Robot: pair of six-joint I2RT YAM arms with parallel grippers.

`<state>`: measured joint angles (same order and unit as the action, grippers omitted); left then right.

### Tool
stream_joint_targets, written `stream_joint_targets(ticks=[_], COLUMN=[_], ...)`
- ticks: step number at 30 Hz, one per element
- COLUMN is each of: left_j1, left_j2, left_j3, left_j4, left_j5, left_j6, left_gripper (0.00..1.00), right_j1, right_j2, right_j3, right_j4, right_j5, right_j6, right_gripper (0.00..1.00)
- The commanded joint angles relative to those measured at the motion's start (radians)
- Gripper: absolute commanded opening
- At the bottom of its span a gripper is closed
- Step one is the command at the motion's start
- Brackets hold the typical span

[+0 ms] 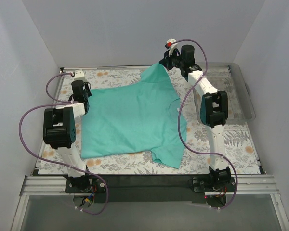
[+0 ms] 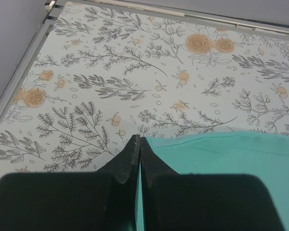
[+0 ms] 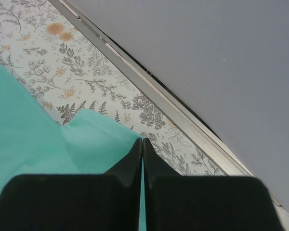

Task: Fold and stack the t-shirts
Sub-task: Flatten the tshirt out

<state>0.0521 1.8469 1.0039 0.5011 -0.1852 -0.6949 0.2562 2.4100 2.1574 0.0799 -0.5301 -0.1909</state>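
Two arms grip the teal-green t-shirt (image 1: 130,118), which lies spread across the middle of the floral table cover (image 1: 231,139), its neck opening toward the right of the top view.

Your left arm rises from its base at the lower left, bends sharply at the elbow and reaches in to the shirt's left edge. Your left gripper (image 2: 137,140) is clenched: the fingers press together with a sliver of teal cloth between them, and the hem runs off to the right in the wrist view.

Your right arm stretches from its base at the lower right up to the upper centre of the frame, almost fully extended. Your right gripper (image 3: 142,140) is likewise clenched on the cloth. It pinches the shirt's upper corner, which is lifted off the cover into a peak. In that wrist view the fabric hangs to the left of the fingers and shows between them.

One clear plastic bin (image 1: 245,96) stands at the right edge of the table, just beside the right arm and apart from the shirt.
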Motion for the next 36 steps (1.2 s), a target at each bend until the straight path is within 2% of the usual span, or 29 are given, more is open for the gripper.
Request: stream_joint_targets(ticks=[1, 7, 16, 27, 36], left_j1=[0.008, 0.014, 0.022, 0.052, 0.064], left_j2=[0.020, 0.072, 0.094, 0.022, -0.063], left_j3=[0.056, 0.110, 0.148, 0.059, -0.050], left_j4=[-0.038, -0.058, -0.081, -0.058, 0.008], left_j5=[0.021, 0.053, 0.061, 0.102, 0.138], left_j6=[0.021, 0.028, 0.051, 0.061, 0.072], left_gripper=[0.00, 0.00, 0.00, 0.00, 0.00], right_j1=[-0.011, -0.020, -0.035, -0.049, -0.051], right_j2=[-0.035, -0.120, -0.229, -0.345, -0.408], right_j3=[0.032, -0.077, -0.217, -0.395, -0.472], right_j4=[0.049, 0.050, 0.060, 0.063, 0.066], right_j5=[-0.053, -0.165, -0.202, -0.281, -0.298], right_j6=[0.008, -0.005, -0.030, -0.078, -0.091], right_gripper=[0.01, 0.01, 0.01, 0.01, 0.01])
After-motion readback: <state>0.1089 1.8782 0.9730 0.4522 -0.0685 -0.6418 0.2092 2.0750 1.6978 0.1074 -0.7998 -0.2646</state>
